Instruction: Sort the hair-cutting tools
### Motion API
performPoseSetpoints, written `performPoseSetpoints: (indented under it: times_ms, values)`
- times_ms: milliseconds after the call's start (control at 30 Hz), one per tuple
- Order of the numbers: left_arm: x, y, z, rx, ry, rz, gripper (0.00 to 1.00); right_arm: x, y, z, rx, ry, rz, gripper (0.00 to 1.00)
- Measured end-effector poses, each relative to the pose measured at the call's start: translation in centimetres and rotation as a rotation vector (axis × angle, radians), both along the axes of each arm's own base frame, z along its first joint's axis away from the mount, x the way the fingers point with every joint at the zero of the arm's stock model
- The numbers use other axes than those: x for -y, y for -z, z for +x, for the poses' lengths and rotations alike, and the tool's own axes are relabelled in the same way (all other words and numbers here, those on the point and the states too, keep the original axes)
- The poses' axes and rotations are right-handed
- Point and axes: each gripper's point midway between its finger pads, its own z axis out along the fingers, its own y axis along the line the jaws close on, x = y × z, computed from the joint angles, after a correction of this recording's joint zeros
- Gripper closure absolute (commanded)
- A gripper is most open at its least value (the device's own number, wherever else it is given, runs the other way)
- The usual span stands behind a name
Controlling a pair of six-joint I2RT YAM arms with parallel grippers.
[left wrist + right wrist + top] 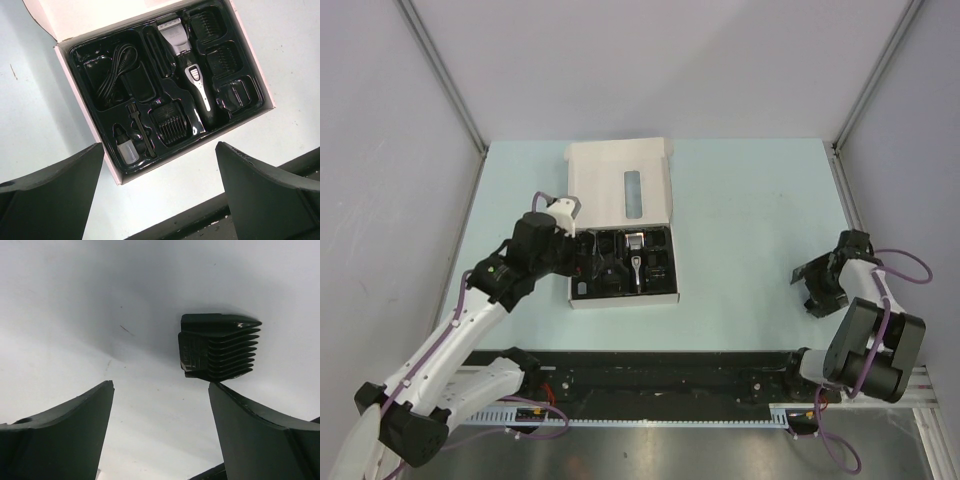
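The black-and-silver clipper (192, 75) lies in the black tray of the white box (620, 300). Beside it in the tray are the coiled black cable (115, 75), the thin black brush (140, 127) and several black comb guards (172, 122). My left gripper (160, 185) is open and empty, hovering by the tray's left edge (578, 258). Another comb guard (220, 347) lies alone on the table at the right. My right gripper (161, 390) is open, and its right fingertip (225, 390) is just short of that guard. In the top view this gripper (810, 288) is at the right.
The box lid (620, 185) lies open behind the tray. A small clear bottle (125, 150) sits in the tray's corner. A black rail (660, 375) runs along the table's near edge. Grey walls enclose the light-blue table (740, 200).
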Motion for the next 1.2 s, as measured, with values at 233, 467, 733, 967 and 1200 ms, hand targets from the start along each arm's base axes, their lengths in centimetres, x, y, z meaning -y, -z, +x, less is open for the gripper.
performPoseSetpoints:
  times_ms: [233, 467, 733, 967, 1200]
  values:
    - [-0.2, 0.0, 0.1, -0.002, -0.01, -0.002, 0.0, 3.6, -4.3, 0.6, 0.112, 0.049, -0.015, 0.21]
    - [-0.2, 0.5, 0.3, -0.021, -0.011, 0.001, 0.0, 6.6, -4.2, -0.7, 0.015, 0.102, -0.108, 0.36]
    - [-0.3, 1.1, 0.5, -0.047, -0.017, 0.004, 0.0, 9.2, -1.7, -2.2, -0.083, 0.205, -0.099, 0.59]
    - [-0.6, 1.1, 0.7, -0.047, -0.028, 0.003, 0.0, 10.0, 0.9, -2.4, -0.139, 0.223, -0.084, 0.63]
    - [-0.7, 1.1, 0.7, -0.047, -0.032, 0.002, 0.0, 8.7, 1.2, -2.0, -0.122, 0.193, -0.09, 0.65]
